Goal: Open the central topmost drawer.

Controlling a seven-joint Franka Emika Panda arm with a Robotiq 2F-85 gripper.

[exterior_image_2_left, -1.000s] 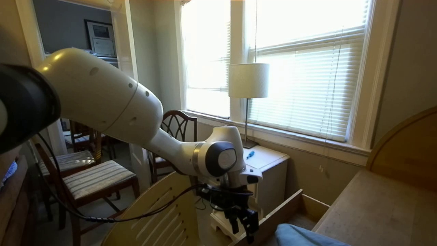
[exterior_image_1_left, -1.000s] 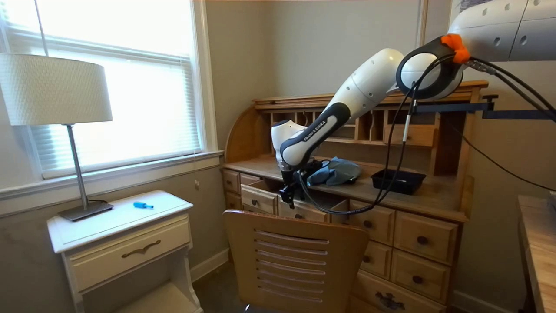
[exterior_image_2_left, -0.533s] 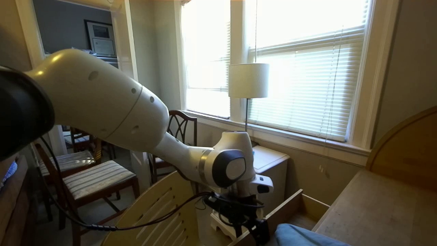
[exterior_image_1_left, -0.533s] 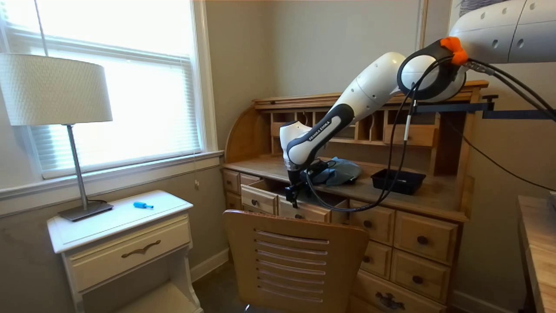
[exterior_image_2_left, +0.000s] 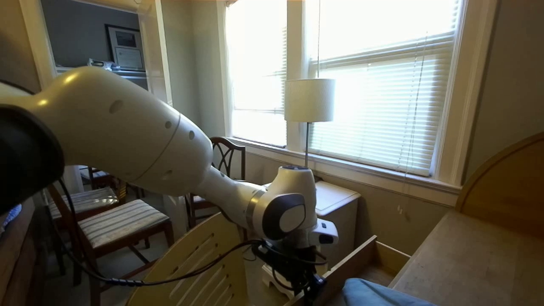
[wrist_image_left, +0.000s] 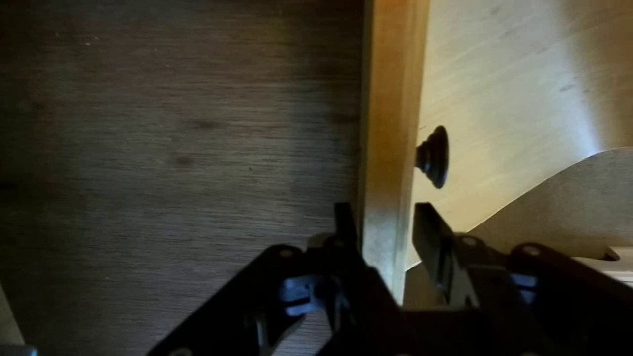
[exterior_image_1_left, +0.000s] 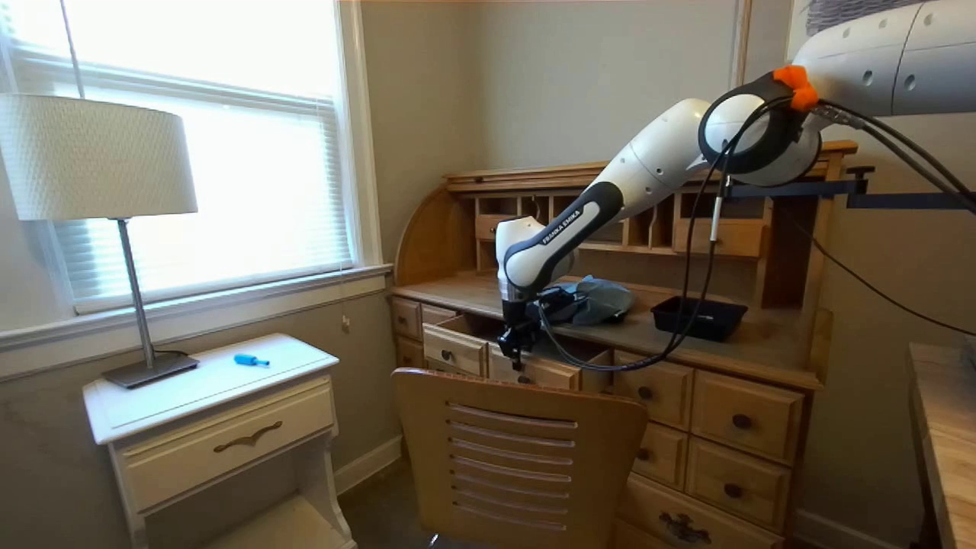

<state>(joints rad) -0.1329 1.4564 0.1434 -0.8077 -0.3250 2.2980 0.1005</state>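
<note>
In the wrist view, the black two-finger gripper (wrist_image_left: 384, 217) stands parted, its fingers straddling the honey-coloured wooden front of the central topmost drawer (wrist_image_left: 393, 113). One finger reaches over the drawer's dark, grained floor; the other sits outside the front. Whether either touches the wood cannot be told. A round, dark, stepped pull (wrist_image_left: 435, 155) projects from the outer face, near the outer fingertip.

In an exterior view, the drawer juts partway out of a honey-coloured wooden roll-top desk (exterior_image_1_left: 450, 290). The gripper points downward at the drawer's front, its fingers merging into one dark shape here. The white-and-black jointed robot arm (exterior_image_1_left: 648, 156) reads "FRANKA EMIKA" along its lower link. A crumpled blue-grey cloth (exterior_image_1_left: 602, 300) lies on the desktop behind the gripper, and a black rectangular tray (exterior_image_1_left: 717, 328) sits to the right of the cloth. The curved, slotted wooden back of a chair (exterior_image_1_left: 602, 457) covers the lower edge of the drawer's front.

In an exterior view, the gripper hangs at the drawer's front wall, its fingertips hard to separate. Through a doorway, a dark-framed picture (exterior_image_2_left: 127, 47) shows a pale sheet, too small to read.
</note>
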